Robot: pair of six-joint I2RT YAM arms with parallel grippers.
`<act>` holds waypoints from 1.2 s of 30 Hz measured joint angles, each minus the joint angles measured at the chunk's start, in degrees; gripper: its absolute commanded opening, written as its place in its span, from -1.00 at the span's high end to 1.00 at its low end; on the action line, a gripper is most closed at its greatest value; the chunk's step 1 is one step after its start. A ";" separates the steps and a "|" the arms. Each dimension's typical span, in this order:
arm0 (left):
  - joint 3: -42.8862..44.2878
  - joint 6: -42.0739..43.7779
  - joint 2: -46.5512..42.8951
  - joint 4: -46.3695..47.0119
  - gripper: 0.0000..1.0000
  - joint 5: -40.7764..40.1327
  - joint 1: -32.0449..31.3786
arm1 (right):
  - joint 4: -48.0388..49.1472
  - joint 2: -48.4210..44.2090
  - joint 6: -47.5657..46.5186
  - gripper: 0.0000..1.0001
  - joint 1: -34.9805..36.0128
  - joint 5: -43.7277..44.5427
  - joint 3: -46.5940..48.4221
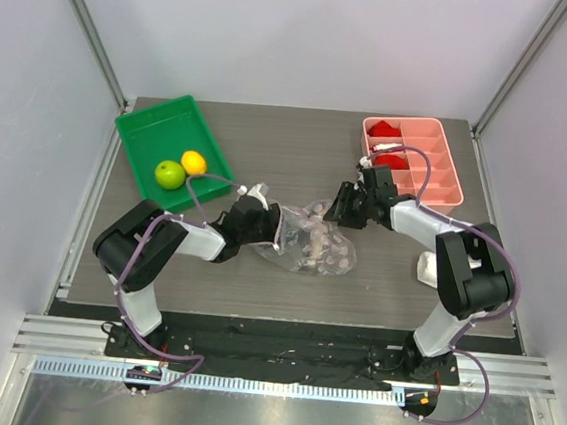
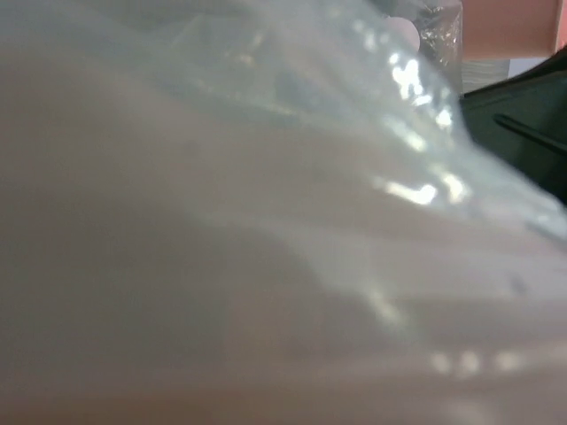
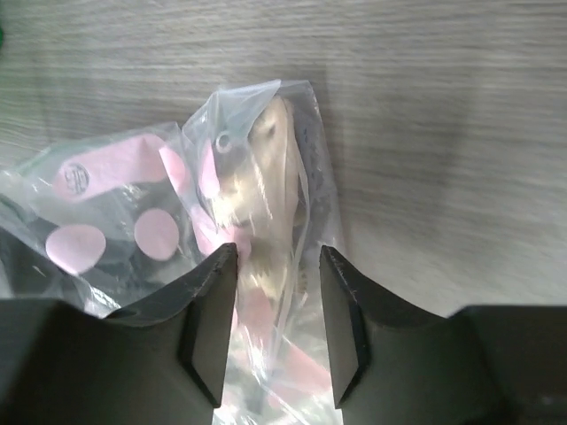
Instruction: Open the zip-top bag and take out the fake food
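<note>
Blurred, clear film of the zip-top bag (image 2: 266,221) fills nearly the whole view, pressed close to the lens, milky grey with a brownish cast. Bright glints run from 1 to 3 o'clock along a crease. A pale pink dot (image 2: 403,31) shows at 1 o'clock. Beyond the bag's edge, at 2 o'clock, lie a salmon-pink surface (image 2: 514,27), a sliver of grey table (image 2: 505,69) and a black part (image 2: 523,124) too blurred to identify.

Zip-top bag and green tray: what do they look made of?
Zip-top bag: thin clear plastic film, glossy; it crinkles, glares and shows its contents. Green tray: probably rigid moulded plastic, smooth with slight sheen; uniform colour, raised rim.
</note>
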 measured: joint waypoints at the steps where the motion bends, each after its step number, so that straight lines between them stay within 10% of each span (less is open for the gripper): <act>1: 0.00 0.00 0.00 0.09 0.13 0.20 0.00 | -1.09 -1.07 -1.03 0.05 0.00 0.98 -0.15; 16: 0.33 0.52 -0.02 0.17 0.09 2.67 -1.01 | -1.86 -4.61 -3.26 0.75 1.27 1.53 -7.48; 28: 2.58 2.38 2.10 0.24 0.06 3.06 -1.55 | 4.13 -0.46 -1.95 0.79 1.29 -1.75 -7.89; 36: 3.52 2.99 4.00 2.49 0.49 4.24 -1.55 | 4.59 1.31 -1.62 0.81 1.62 -2.95 -6.29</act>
